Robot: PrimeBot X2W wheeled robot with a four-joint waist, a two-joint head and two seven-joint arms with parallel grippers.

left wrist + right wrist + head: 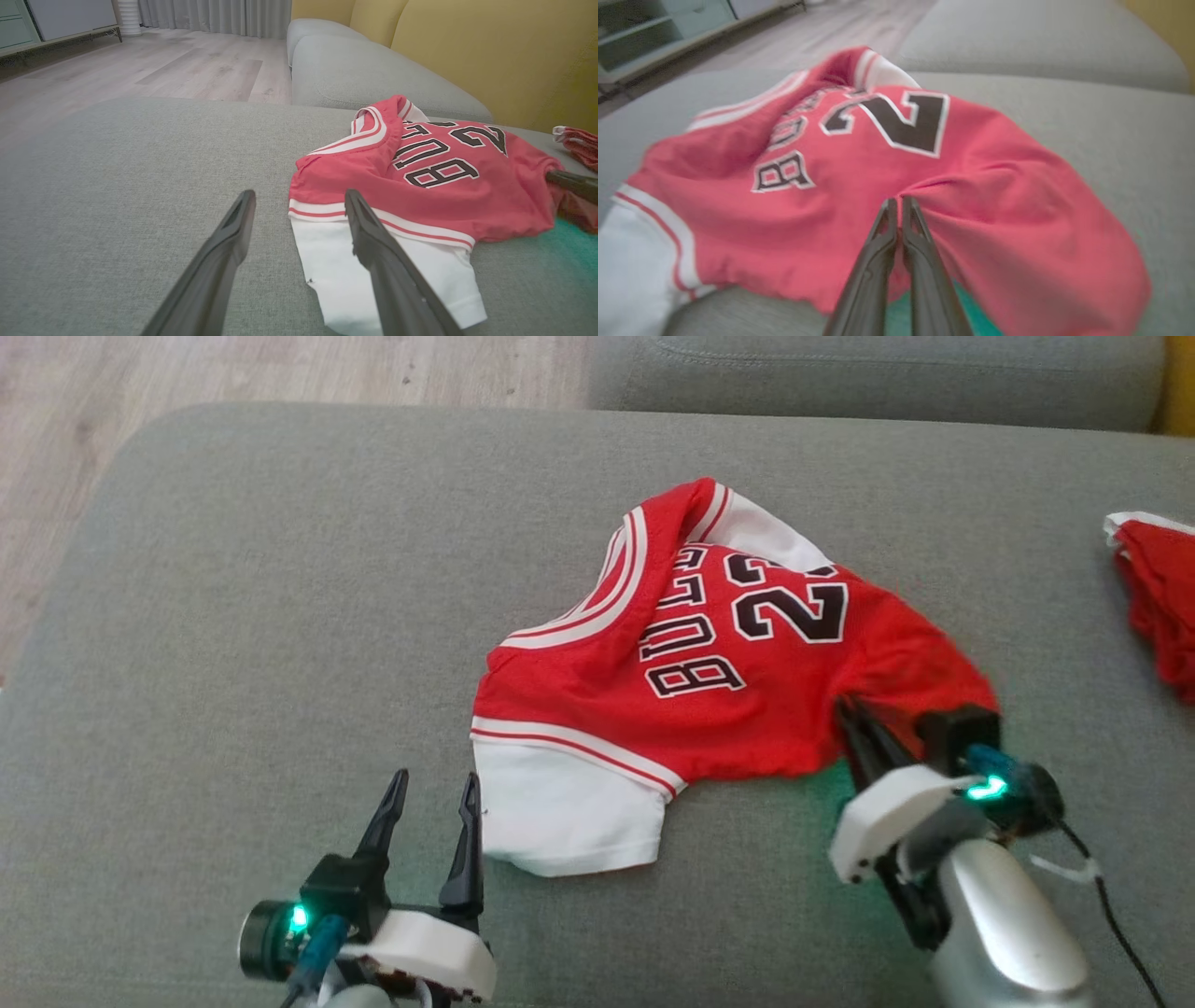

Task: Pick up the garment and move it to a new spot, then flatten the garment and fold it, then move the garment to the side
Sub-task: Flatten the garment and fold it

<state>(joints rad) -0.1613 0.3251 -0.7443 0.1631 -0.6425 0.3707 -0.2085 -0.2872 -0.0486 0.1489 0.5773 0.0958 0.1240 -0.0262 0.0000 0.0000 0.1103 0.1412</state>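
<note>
Blurry — right tool (pixel 899 201) seemingly pinching the red jersey (pixel 859 200).

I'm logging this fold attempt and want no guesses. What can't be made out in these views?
- Jersey lettering, head view: the far end of the word and part of the number are tucked under folds.
- Red cloth, head view: cut off by the right edge, so I cannot tell what it is.
- Right gripper, right wrist view: its tips sit in a crease, which hides how much fabric they pinch. The view is also blurred.
</note>
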